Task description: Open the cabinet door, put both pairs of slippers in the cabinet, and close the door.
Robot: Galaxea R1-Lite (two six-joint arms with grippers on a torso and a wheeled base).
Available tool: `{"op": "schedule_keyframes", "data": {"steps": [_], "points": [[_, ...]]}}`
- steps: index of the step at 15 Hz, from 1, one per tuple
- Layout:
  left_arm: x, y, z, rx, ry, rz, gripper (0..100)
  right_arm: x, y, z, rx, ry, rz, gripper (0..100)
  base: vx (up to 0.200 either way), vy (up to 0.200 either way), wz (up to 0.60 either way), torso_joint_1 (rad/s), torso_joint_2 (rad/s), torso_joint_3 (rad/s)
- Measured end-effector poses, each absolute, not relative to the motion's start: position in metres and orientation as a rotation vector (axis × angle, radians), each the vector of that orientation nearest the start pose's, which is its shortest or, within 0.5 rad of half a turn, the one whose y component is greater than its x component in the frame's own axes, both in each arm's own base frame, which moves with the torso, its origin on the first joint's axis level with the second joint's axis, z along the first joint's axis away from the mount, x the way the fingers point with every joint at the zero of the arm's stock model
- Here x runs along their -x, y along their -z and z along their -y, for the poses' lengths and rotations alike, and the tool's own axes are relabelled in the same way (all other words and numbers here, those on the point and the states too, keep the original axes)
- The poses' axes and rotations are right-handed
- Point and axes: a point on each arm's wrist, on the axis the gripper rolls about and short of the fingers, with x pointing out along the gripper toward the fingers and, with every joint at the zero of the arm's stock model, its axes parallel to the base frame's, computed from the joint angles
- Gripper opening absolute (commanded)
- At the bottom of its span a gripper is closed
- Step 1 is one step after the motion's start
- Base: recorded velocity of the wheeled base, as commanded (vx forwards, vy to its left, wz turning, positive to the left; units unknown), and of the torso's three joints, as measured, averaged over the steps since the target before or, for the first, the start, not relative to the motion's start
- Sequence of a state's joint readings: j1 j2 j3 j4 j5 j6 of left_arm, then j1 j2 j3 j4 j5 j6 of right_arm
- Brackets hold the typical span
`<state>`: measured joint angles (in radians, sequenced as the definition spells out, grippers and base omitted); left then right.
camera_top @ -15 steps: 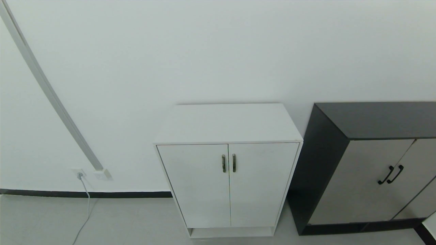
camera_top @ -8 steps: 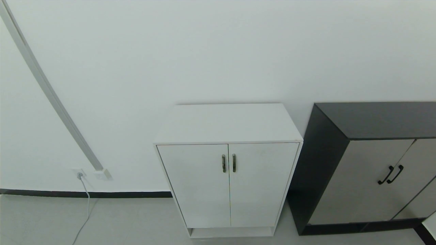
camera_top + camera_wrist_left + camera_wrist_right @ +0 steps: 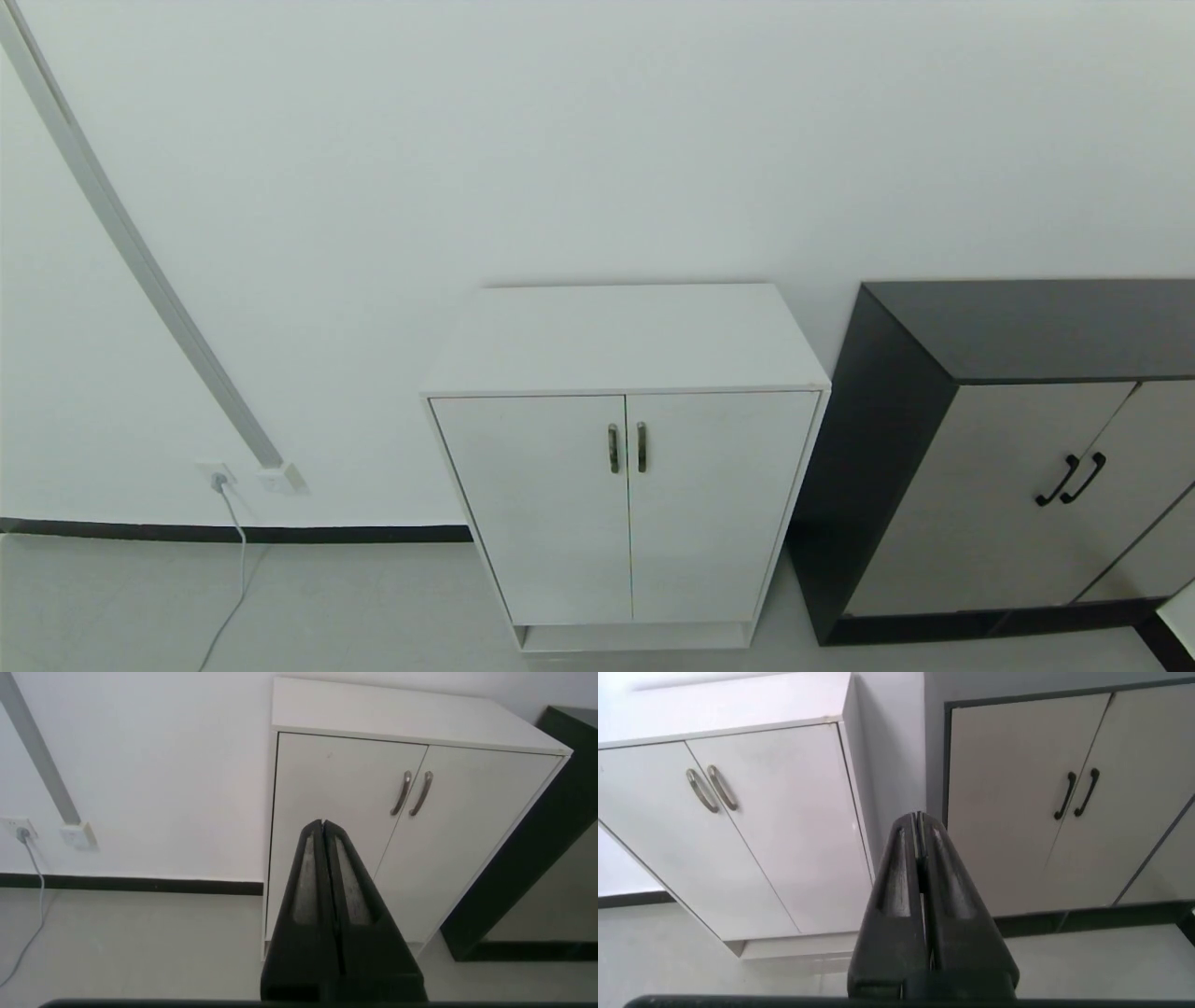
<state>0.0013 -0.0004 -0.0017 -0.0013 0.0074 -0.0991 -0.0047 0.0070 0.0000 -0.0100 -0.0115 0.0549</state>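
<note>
white cabinet (image 3: 621, 341) set against the wall (image 3: 597, 140) beside a black cabinet (image 3: 896, 448), both doors (image 3: 537, 504) shut, two metal handles (image 3: 613, 448) in the middle, left tool (image 3: 323, 826) and right tool (image 3: 920, 819) pressed fully closed, nothing held

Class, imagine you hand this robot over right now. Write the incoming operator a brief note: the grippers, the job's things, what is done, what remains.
Left gripper: shut, empty, held off in front of the white cabinet.
Right gripper: shut, empty, also short of it.
White cabinet: both doors closed, handles side by side at the middle. A dark cabinet stands beside it, on the robot's right.
Done: nothing yet.
Left: open the door, put both pairs of slippers inside, close it.
</note>
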Motion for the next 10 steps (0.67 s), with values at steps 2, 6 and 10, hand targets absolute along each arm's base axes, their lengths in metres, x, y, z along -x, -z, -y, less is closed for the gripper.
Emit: {"op": "schedule_keyframes", "data": {"steps": [2, 6, 10], "points": [[0.023, -0.0761, -0.0001, 0.096, -0.009, 0.004, 0, 0.0226, -0.0766, 0.0002, -0.054, 0.016, 0.007, 0, 0.0, 0.0, 0.0, 0.0, 0.0, 0.0], [0.023, -0.0761, -0.0002, 0.095, -0.008, 0.004, 0, 0.0228, -0.0765, 0.0001, -0.047, 0.013, 0.01, 0, 0.0, 0.0, 0.0, 0.0, 0.0, 0.0], [0.023, -0.0761, -0.0001, 0.095, -0.009, 0.004, 0, 0.0228, -0.0764, -0.0001, -0.037, 0.006, 0.009, 0, 0.0, 0.0, 0.0, 0.0, 0.0, 0.0]]}}
